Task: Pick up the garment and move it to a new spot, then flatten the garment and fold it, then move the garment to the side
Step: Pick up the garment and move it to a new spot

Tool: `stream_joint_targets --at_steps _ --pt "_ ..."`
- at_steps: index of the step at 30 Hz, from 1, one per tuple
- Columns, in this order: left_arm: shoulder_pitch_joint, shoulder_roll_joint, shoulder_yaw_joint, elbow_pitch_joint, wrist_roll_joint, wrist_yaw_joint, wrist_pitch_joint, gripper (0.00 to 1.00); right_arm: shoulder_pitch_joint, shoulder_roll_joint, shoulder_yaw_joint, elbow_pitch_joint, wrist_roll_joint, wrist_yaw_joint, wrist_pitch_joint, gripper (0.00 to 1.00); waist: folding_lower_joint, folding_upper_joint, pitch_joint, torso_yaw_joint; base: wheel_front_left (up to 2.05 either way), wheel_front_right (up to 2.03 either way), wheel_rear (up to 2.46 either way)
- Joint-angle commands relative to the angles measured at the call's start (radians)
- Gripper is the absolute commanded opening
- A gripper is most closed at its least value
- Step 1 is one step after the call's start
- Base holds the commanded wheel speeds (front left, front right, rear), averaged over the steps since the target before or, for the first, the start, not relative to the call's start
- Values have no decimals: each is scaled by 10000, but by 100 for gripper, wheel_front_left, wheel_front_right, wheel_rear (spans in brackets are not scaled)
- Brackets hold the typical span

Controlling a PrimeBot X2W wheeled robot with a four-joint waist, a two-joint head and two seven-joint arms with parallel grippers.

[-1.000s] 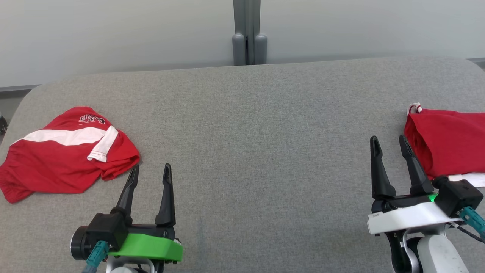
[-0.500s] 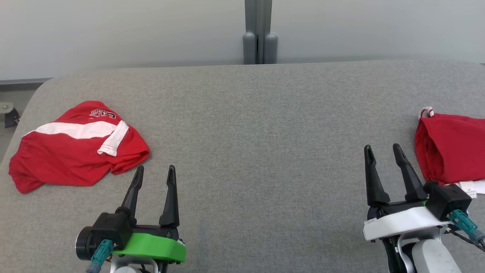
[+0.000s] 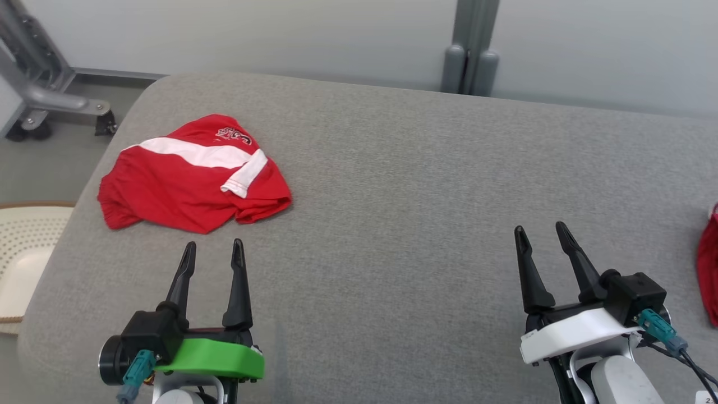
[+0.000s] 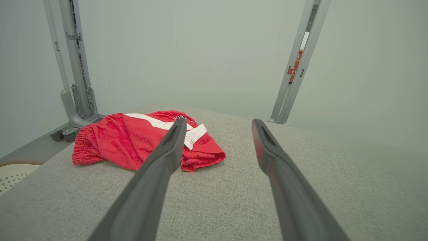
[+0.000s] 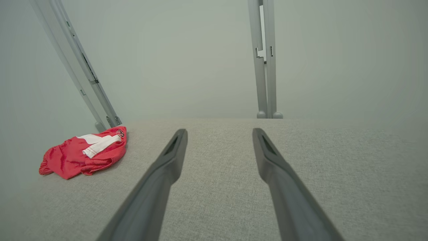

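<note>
The red-and-white garment (image 3: 196,174) lies crumpled on the grey desk (image 3: 392,185). My left claw (image 3: 214,244) hangs just beside it, fingers apart. My right claw (image 3: 539,227), equally spread, is well apart from it. The head view adds another red cloth (image 3: 708,269), farther still from the garment.

Red garment (image 3: 185,191) is lying crumpled, unfolded, near the far-left corner of the grey padded table (image 3: 404,185). White band (image 3: 190,152) is running across its far half, white-edged flap (image 3: 244,178) is folding over the middle, and small printed logo (image 3: 234,134) is facing up at the far edge.
</note>
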State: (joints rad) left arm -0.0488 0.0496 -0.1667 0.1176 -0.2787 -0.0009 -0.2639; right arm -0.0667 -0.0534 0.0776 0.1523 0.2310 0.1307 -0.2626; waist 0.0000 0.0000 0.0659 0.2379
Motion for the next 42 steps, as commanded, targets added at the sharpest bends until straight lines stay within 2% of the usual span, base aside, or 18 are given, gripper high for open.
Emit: stream_joint_targets --at_steps 1,10,18,28,34,39,42 --pt "-77 21 81 -2 34 31 -3 100 -77 -17 76 69 -27 0 -30 100 0 0 -38 906 0 0 0" --pt "151 21 434 15 193 -39 -2 100 -129 9 358 312 116 0 -30 100 0 0 -214 2075 0 0 0" --pt "182 21 515 40 261 -138 -3 100 -258 14 578 492 132 0 -30 100 0 0 -221 2450 0 0 0" --pt "-35 21 773 -142 141 -44 -3 100 -498 -6 833 514 34 0 -28 100 0 0 121 2079 0 0 0" --pt "-768 19 1242 -241 145 -189 -2 100 -990 -368 798 221 129 0 -30 100 0 0 1029 1590 0 0 0" --pt "-1838 16 1542 261 171 -585 -2 100 -1630 -1038 660 -145 75 0 15 100 0 0 2032 1189 0 0 0" --pt "-2732 141 1477 1235 81 -907 -2 100 -1937 -1301 493 -469 108 0 174 100 0 0 2586 1012 0 0 0"
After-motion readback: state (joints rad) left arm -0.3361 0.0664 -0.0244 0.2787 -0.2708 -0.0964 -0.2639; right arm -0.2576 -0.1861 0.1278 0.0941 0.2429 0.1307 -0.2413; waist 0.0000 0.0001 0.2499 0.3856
